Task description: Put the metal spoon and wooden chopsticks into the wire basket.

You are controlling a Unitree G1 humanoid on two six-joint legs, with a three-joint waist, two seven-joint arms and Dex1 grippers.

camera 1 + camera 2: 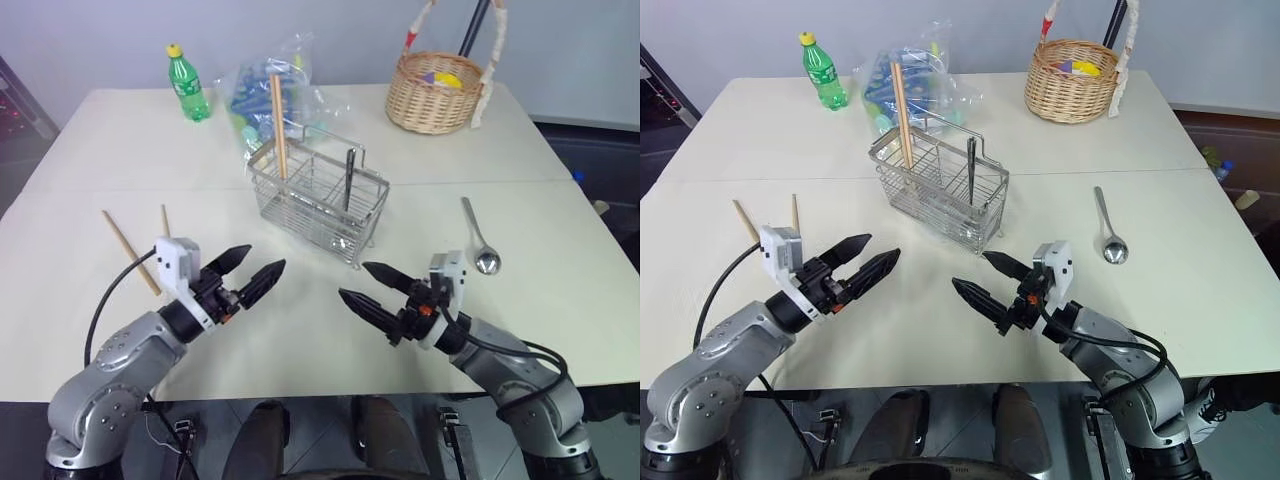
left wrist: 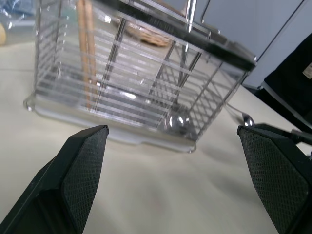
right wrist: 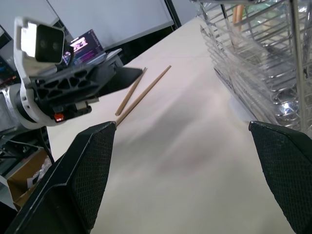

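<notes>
Left eye view: both grippers, left gripper (image 1: pixel 248 277) and right gripper (image 1: pixel 371 284), hover wide open, empty. Wooden chopsticks (image 1: pixel 131 253) near the table's left edge suit the left; metal spoon (image 1: pixel 479 238) suits the right, then wire basket (image 1: pixel 318 198).

Counts on table (image 1: pixel 300 330): one wire basket (image 1: pixel 318 200); one spoon (image 1: pixel 480 238); two loose chopsticks (image 1: pixel 130 252); two more upright in basket; one dark utensil (image 1: pixel 349 178); one bottle (image 1: pixel 187 84); one wicker basket (image 1: pixel 435 92); one plastic bag (image 1: pixel 262 100).

Head eyes look down; wrist views share wire basket (image 2: pixel 131 92), perhaps closely.
</notes>
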